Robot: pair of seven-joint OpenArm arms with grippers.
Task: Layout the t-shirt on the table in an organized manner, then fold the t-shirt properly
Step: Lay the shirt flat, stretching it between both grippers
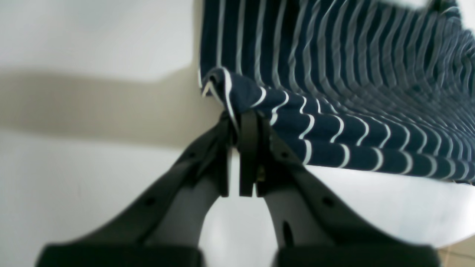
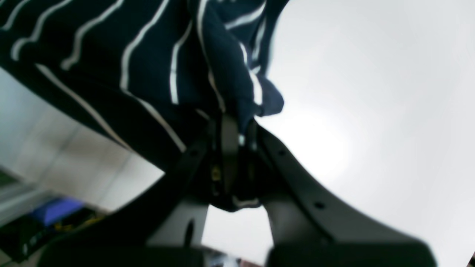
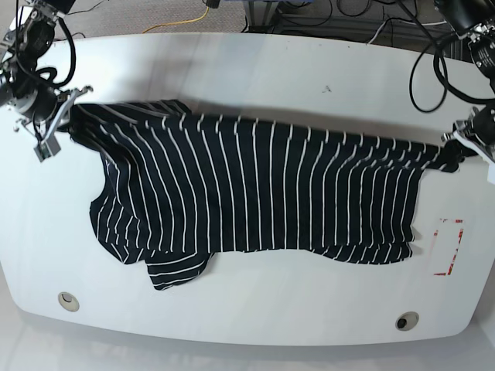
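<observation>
Two black hands grip one black t-shirt with thin white stripes (image 3: 263, 185) for you, one at each far corner of the spread cloth. Your left hand (image 1: 237, 122), on the right side of the base view, is closed on a pinched bit of the cloth. Your right hand (image 2: 235, 133), on the left side of that view, is closed on a thicker, bunched fold, with some fabric hanging below its fingertips.

Between them, you have the far edge of the shirt drawn out in a long line that sags slightly toward the middle. That edge seems to be raised off the big glossy white bench (image 3: 271, 313), though the height is hard to judge from the base view. The shirt spreads from there toward the near side, across the middle of the bench, its stripes running mostly from far to near.

The left side of the shirt is rumpled, with curving folds bulging outward. One striped flap sticks out at the near left, and a flatter striped strip shows from under the near right part. A small wrinkled peak of cloth stands out at the far left, close to your right hand.

Two small round holes (image 3: 407, 321) sit along the bench's near edge, one left and one right. A red rectangular marking (image 3: 448, 247) lies right of the shirt.
</observation>
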